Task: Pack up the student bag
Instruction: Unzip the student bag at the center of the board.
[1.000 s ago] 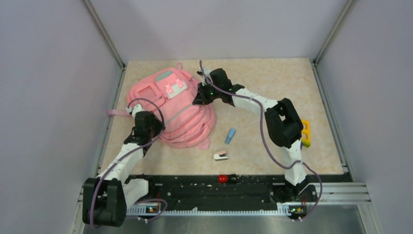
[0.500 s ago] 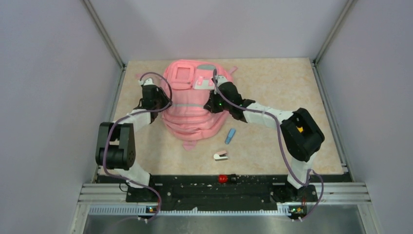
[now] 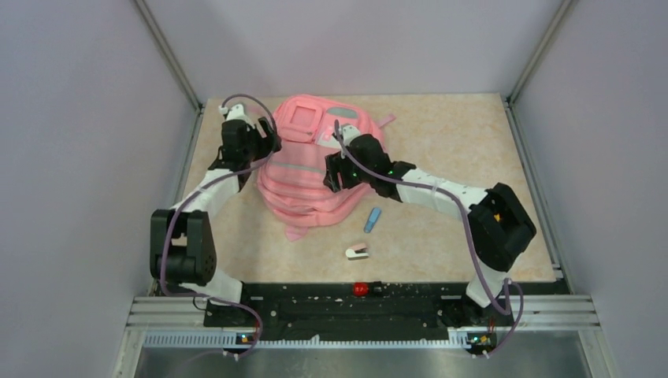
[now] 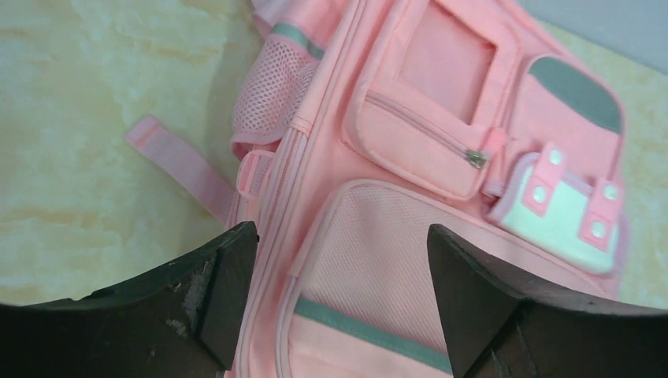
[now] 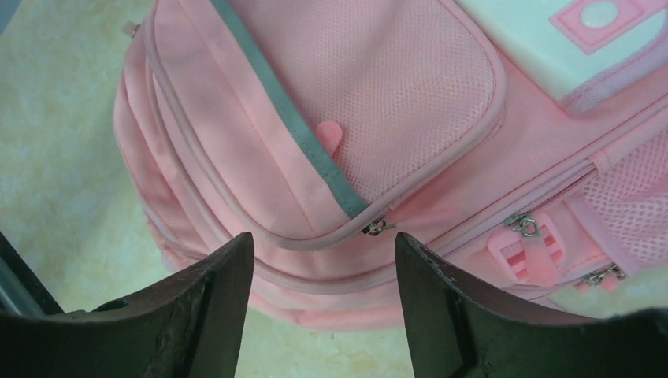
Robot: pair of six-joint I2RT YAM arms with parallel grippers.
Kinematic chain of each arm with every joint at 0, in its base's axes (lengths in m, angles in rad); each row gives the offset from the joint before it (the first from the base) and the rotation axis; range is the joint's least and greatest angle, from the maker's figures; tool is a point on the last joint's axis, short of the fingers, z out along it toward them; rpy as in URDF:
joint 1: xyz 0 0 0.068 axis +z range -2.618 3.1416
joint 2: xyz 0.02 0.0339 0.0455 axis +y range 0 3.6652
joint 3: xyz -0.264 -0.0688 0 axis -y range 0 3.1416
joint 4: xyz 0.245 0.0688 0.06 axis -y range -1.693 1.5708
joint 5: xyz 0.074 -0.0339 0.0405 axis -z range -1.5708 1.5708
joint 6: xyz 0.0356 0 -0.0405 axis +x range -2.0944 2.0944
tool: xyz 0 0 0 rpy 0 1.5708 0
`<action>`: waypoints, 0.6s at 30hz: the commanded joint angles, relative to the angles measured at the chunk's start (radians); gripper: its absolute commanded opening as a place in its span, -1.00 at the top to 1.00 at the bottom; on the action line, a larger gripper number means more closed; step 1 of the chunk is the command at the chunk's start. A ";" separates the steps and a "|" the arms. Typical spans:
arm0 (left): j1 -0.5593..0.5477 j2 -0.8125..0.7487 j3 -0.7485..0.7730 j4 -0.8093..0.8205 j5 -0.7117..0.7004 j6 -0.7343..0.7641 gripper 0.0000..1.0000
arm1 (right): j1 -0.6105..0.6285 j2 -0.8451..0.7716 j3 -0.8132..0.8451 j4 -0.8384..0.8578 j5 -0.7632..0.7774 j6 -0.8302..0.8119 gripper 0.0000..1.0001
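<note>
The student bag [image 3: 303,181] is a large soft pink backpack lying flat on the table [image 3: 449,126], front panel up, in the far half and a little left of centre, with both arms reaching in over it from either side. In the left wrist view its front carries a square flat pocket [image 4: 441,87] closed by a zip whose metal pull [image 4: 475,158] sits at the right end, a grey patch [image 4: 575,94] to the right of that, and a white flap with pink tabs and pale studs [image 4: 555,209] below the patch. A pink mesh side pocket [image 4: 276,83] sits on the bag's left edge, and a loose pink strap [image 4: 177,161] trails from it across the tabletop. The right wrist view shows a mesh-faced front pocket [image 5: 394,87] edged by a grey stripe [image 5: 291,118], its zip drawn to a metal pull [image 5: 376,227]. Every pocket in view is zipped or lies flat, so what the bag holds cannot be seen. The left gripper [image 4: 339,232] stands spread over the front panel, grasping nothing; the right gripper [image 5: 323,236] is likewise spread above the lower pocket, holding nothing. On the table near and right of the bag lie a small blue object [image 3: 372,219] and, nearer, a small white object [image 3: 357,252].
</note>
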 commanded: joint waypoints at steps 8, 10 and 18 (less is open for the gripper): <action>-0.005 -0.435 -0.353 0.010 0.034 -0.200 -0.65 | -0.154 -0.060 -0.006 0.078 -0.275 -0.348 -0.43; -0.006 -0.472 -0.403 0.029 0.087 -0.244 -0.62 | -0.159 -0.041 -0.005 0.081 -0.314 -0.413 -0.43; -0.005 -0.500 -0.452 0.059 0.132 -0.292 -0.54 | -0.159 -0.015 -0.050 0.128 -0.415 -0.575 -0.43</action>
